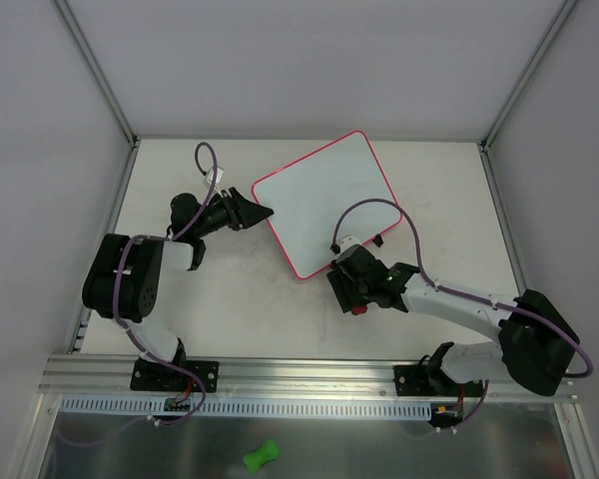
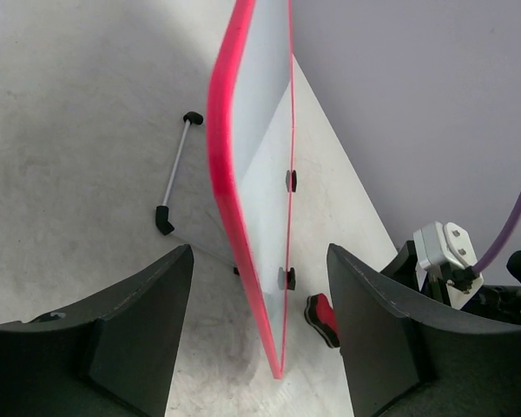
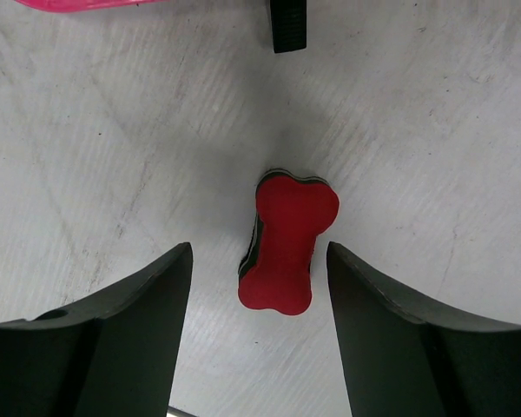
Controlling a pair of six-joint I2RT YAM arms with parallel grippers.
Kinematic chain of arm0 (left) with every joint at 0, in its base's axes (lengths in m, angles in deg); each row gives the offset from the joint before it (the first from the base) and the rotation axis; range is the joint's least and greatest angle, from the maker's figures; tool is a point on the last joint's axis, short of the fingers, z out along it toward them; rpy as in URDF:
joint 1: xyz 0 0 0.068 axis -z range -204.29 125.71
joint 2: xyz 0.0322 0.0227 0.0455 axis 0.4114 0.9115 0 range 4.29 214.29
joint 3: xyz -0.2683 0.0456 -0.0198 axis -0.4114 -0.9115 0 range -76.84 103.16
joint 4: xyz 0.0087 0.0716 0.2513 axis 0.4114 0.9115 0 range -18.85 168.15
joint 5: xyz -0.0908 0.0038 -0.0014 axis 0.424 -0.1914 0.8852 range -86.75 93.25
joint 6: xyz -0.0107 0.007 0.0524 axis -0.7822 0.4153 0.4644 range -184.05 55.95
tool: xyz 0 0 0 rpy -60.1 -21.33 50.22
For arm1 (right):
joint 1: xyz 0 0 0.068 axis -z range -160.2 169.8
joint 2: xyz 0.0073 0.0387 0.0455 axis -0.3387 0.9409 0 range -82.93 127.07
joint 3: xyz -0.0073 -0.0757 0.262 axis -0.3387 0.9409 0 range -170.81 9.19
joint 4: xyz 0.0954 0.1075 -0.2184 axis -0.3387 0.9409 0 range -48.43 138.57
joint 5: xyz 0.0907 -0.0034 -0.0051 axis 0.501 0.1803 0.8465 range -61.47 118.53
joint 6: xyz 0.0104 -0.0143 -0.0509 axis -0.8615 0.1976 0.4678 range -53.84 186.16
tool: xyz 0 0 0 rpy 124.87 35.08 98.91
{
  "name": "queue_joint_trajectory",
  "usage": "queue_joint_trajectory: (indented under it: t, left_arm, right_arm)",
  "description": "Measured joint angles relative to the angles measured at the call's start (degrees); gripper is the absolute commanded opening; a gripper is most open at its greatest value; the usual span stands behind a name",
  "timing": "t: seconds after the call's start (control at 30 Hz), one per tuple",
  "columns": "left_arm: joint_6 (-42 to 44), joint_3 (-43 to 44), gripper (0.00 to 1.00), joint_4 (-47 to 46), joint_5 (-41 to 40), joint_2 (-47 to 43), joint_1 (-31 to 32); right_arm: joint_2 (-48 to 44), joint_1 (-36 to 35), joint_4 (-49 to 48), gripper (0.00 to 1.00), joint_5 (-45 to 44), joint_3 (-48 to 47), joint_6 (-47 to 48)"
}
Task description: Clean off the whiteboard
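Note:
The whiteboard [image 1: 324,195] lies tilted at mid-table, white and blank, with a pink-red frame. My left gripper [image 1: 263,212] is open at its left corner. In the left wrist view the board's pink edge [image 2: 243,234] stands edge-on between the spread fingers of that gripper [image 2: 260,347], touching neither. The red bone-shaped eraser [image 1: 358,307] lies on the table just off the board's near corner. My right gripper [image 1: 351,297] hovers over it, open. In the right wrist view the eraser [image 3: 285,243] lies between the fingers of that gripper [image 3: 259,321], ungripped.
A metal stand leg with black ends [image 2: 175,172] juts from under the board. A black foot [image 3: 288,24] of the board shows near the eraser. A green bone-shaped piece [image 1: 262,456] lies below the table's front rail. Grey walls enclose the table.

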Motion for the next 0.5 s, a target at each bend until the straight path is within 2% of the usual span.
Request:
queue_joint_trajectory:
  t: [0.13, 0.23, 0.27, 0.37, 0.4, 0.5]
  left_arm:
    - [0.11, -1.09, 0.66, -1.07, 0.0, -1.86, 0.0]
    - [0.2, -1.38, 0.73, -1.42, 0.02, -2.86, 0.0]
    - [0.22, -1.49, 0.79, -1.46, 0.02, -3.1, 0.0]
    - [0.7, -1.6, 0.84, -1.07, -0.02, -3.76, 0.0]
    - [1.18, -1.6, 0.93, -0.74, -0.07, -4.15, 0.0]
    - [2.36, -1.97, 0.99, 1.14, -0.55, -5.88, 0.0]
  right_arm:
    - [-0.9, 0.0, -0.02, 0.67, -0.09, 0.11, -0.04]
    - [-1.49, 0.0, -0.09, 0.68, -0.09, 0.37, -0.09]
    - [-1.73, 0.0, -0.15, 0.69, -0.11, 0.5, -0.09]
    - [-2.32, 0.0, -0.13, 0.72, -0.09, 0.66, -0.15]
    - [-2.62, 0.0, -0.15, 0.73, -0.09, 0.68, -0.15]
    - [-4.24, 0.0, -0.26, 0.82, -0.11, 1.16, -0.42]
